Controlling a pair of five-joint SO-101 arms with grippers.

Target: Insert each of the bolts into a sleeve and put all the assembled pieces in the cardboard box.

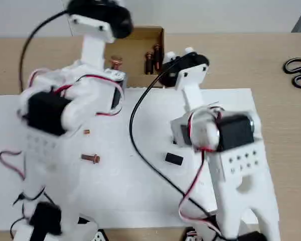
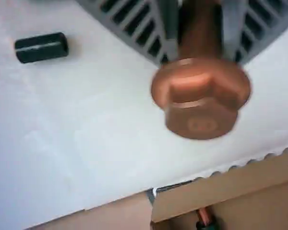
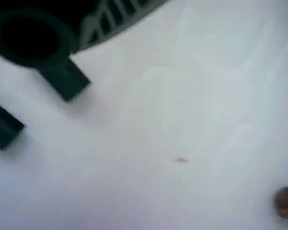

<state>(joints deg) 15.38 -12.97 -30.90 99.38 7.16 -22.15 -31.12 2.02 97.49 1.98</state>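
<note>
- Left gripper (image 2: 199, 33) is clamped on a copper bolt (image 2: 200, 98). The shank sits between the grey ribbed fingers (image 2: 129, 19) and the flanged head sticks out.
- High view: the bolt (image 1: 115, 62) hangs over the left part of the box (image 1: 149, 33).
- Copper-and-black assembled pieces (image 1: 151, 57) stand in the box.
- A loose bolt (image 1: 91, 158) lies on the white sheet (image 1: 130, 191), well apart from the box. A small copper piece (image 1: 86, 131) lies near it.
- A black sleeve (image 1: 174, 159) lies on the sheet near the right gripper (image 1: 179, 134). I cannot tell whether that gripper is open or closed.
- Right wrist view: two dark sleeve-like pieces (image 3: 63, 80) (image 3: 2, 127) lie on the sheet, with a copper bit (image 3: 285, 201) at the frame edge.
- In the way: a black cable (image 1: 140, 135) crosses the sheet between the arms, and the left arm's body covers the sheet's upper left.
- Scissors (image 1: 297, 71) lie on the table, far right.
</note>
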